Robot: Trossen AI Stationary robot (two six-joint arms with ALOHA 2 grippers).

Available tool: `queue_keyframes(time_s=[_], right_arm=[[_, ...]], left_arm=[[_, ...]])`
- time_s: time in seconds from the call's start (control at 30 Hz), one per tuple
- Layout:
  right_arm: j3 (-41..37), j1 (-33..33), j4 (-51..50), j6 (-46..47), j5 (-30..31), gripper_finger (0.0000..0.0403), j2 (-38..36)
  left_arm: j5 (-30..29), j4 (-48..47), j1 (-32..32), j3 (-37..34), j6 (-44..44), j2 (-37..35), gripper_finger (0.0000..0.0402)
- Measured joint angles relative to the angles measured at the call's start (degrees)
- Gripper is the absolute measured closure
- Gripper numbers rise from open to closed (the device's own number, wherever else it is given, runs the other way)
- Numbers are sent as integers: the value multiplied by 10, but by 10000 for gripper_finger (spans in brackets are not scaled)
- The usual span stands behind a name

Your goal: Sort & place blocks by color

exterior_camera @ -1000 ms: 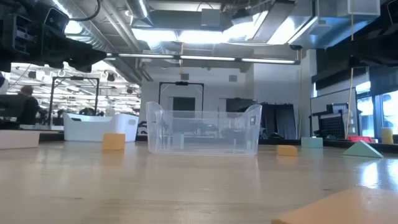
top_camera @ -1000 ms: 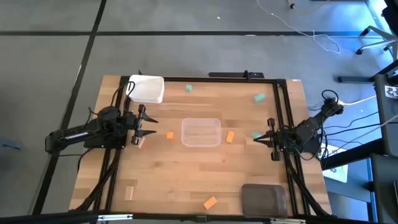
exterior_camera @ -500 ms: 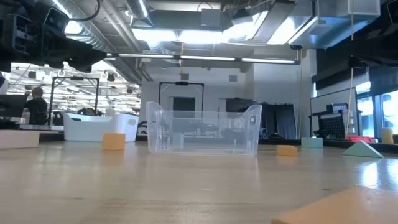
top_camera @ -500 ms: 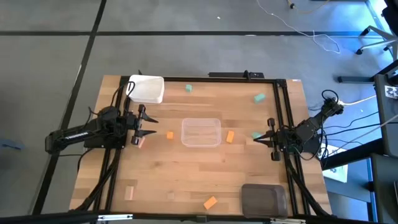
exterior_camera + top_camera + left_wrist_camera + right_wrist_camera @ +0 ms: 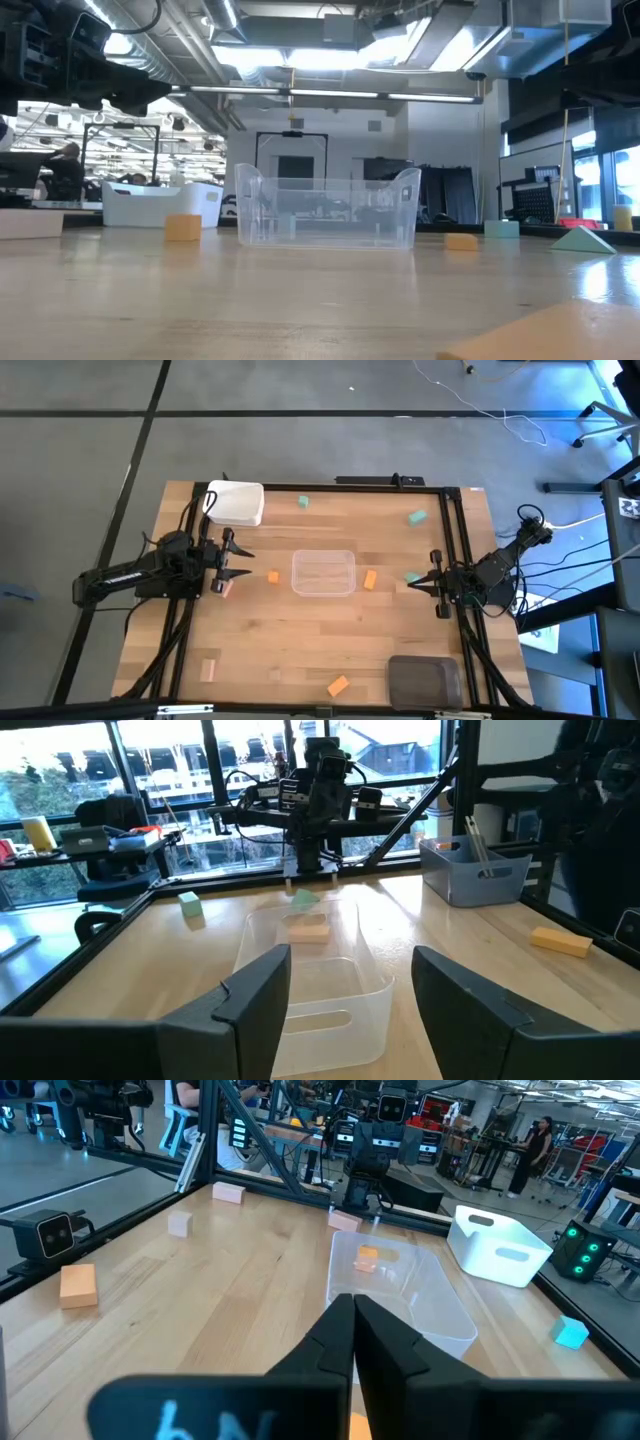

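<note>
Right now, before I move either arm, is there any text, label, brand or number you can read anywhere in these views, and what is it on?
"bN" or similar: pale marks on the right end effector, cut off by the picture's edge, so uncertain.
Blocks, clear tub, white tub, dark grey tub: no lettering visible.
Room beyond the table: any signs or screens too small and blurred to read.

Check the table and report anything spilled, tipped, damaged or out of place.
Nothing stands out as damaged or spilled. The clear tub, white tub and dark grey tub sit upright and apparently empty. The blocks, such as an orange one, lie scattered on the table, unsorted, as expected before sorting.
</note>
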Motion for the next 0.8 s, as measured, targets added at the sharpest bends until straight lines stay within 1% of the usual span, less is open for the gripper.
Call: queue_keyframes(time_s=[0.8], right_arm=[[0, 0, 0, 5, 0, 389, 0]], left_arm=[[0, 0, 0, 0, 0, 0, 199]])
